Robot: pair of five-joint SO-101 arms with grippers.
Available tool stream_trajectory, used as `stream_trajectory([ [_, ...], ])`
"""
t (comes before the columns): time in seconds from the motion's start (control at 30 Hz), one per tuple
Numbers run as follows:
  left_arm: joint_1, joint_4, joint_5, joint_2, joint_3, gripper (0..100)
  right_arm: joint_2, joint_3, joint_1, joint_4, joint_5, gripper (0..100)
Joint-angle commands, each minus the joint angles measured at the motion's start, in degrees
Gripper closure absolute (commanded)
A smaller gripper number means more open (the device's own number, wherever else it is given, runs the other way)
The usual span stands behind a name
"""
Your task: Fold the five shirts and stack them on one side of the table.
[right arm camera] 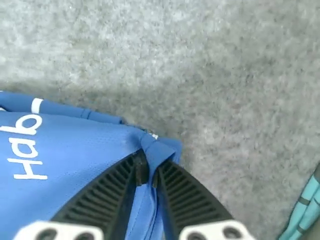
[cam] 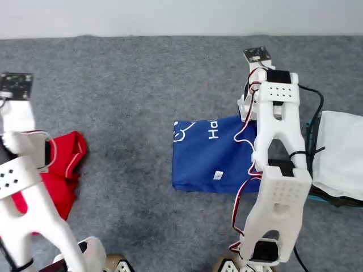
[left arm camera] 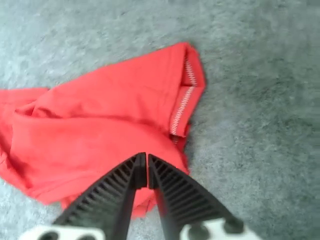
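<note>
Right pincer (right arm camera: 148, 169) grips the printed blue shirt (right arm camera: 70, 160) by its corner — seemingly for folding — left pincer (left arm camera: 146, 169) closed above crumpled red shirt (left arm camera: 100, 125).

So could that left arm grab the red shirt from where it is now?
Probably yes. The left arm sits right over the red shirt, with nothing between them. Its jaws are shut, so they would need to open first.
</note>
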Motion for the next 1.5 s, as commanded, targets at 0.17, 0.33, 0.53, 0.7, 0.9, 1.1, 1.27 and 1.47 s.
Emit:
stream_trajectory([
  [0.17,1.58,-0.88,-0.35,-1.14,-0.22,99,-5.76,-3.16,0.66,4.62,-1.32,78.5],
  [0.33,1.41,-0.88,-0.35,-1.14,-0.22,99,-12.26,-3.16,-2.24,8.75,-1.32,81.1],
  [0.53,1.32,-0.88,-0.26,-1.14,-0.22,99,-15.52,-2.73,-7.96,17.27,-0.70,98.7],
  [0.7,1.32,-0.79,-0.18,-1.23,-0.22,99,-13.41,-0.62,-7.25,21.85,-0.70,98.8],
  [0.9,1.32,-0.79,-0.18,-1.23,-0.22,99,-9.63,7.56,-1.71,18.24,1.67,98.9],
  [1.1,1.32,-0.70,-0.18,-1.23,-0.22,99,-2.68,12.13,5.14,11.82,6.42,98.9],
  [1.27,1.32,-0.18,-0.18,-1.23,-0.22,99,-5.23,10.81,4.70,13.93,6.95,98.9],
  [1.47,1.32,0.00,-0.18,-1.41,-0.22,99,-14.20,10.46,-0.75,17.01,6.33,98.9],
])
